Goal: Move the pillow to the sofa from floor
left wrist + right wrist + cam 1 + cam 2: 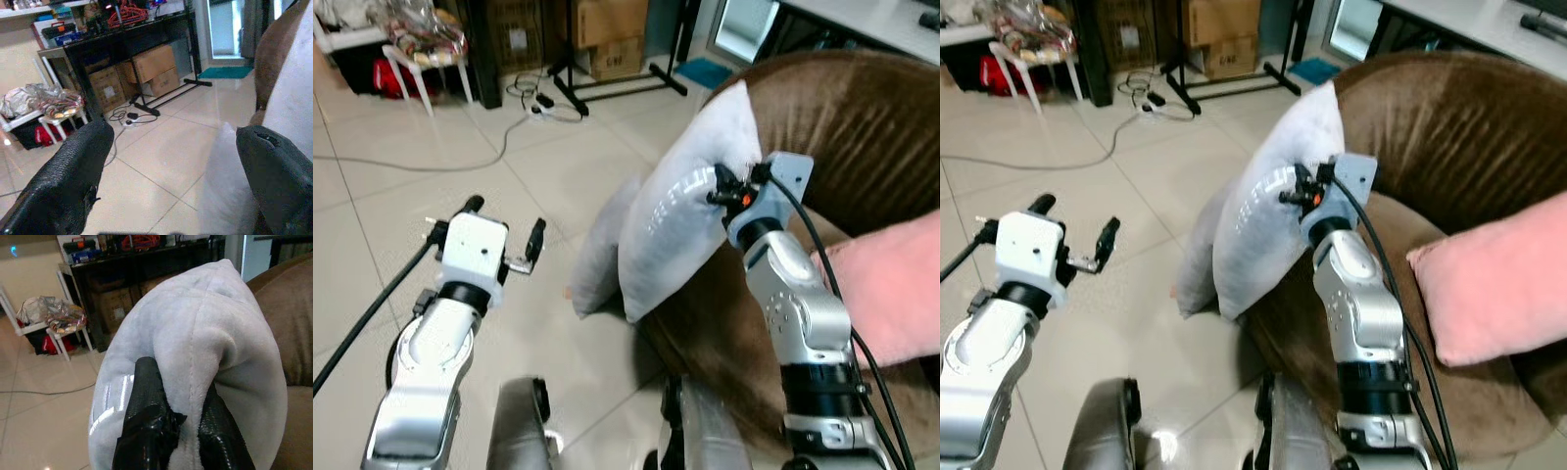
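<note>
A pale grey pillow (680,211) stands upright against the front edge of the brown sofa (871,137), its lower corner near the tiled floor. My right gripper (724,186) is shut on the pillow's upper right edge; in the right wrist view its black fingers (146,426) pinch a fold of the pillow (210,333). My left gripper (504,235) hovers open over the floor, left of the pillow, holding nothing. Its wide-apart fingers (73,171) frame the floor and a strip of the pillow (293,93) in the left wrist view.
A second grey cushion (607,250) leans behind the pillow on the floor. A pink cushion (891,284) lies on the sofa seat. A white stool (426,54), cables with a power strip (540,106), a black stand (607,83) and cardboard boxes (612,39) stand further back.
</note>
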Robot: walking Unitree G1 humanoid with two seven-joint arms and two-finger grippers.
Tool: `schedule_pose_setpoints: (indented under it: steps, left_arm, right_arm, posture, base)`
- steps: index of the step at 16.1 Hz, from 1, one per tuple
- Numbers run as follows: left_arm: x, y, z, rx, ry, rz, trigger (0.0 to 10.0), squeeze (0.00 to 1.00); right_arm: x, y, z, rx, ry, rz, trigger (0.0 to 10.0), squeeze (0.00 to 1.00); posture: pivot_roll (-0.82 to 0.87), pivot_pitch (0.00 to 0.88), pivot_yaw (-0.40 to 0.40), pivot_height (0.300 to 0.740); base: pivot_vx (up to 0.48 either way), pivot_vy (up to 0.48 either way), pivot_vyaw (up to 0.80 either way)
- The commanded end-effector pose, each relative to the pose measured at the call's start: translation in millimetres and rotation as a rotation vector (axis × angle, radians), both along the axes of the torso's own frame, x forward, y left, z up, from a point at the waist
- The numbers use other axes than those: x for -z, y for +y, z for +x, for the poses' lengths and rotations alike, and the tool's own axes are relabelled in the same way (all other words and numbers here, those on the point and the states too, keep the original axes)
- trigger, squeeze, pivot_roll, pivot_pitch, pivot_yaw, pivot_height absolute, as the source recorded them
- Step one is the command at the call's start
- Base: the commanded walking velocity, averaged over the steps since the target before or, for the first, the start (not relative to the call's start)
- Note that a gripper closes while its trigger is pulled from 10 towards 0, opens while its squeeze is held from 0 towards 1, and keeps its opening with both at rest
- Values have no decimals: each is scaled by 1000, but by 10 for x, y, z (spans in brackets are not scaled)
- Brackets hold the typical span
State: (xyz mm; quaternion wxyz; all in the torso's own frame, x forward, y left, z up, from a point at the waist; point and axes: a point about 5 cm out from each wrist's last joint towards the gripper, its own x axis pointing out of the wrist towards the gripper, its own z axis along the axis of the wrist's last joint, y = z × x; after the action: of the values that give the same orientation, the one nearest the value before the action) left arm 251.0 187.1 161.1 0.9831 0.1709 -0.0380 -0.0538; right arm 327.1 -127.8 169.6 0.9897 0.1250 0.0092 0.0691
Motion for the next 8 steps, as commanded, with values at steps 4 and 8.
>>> schedule_pose_setpoints:
  steps: [4, 8]
  left_arm:
    - [45, 45, -10, -4, 26, -9, 10000, 0]
    - [11, 28, 63, 14, 21, -6, 10000, 0]
  right_arm:
    - [92, -38, -71, 15, 42, 44, 10000, 0]
    - [113, -89, -134, 42, 48, 80, 10000, 0]
  posture:
    - [136, 0, -64, 697]
    - [132, 0, -28, 737]
  base:
    - [0, 0, 0]
    - [0, 0, 0]
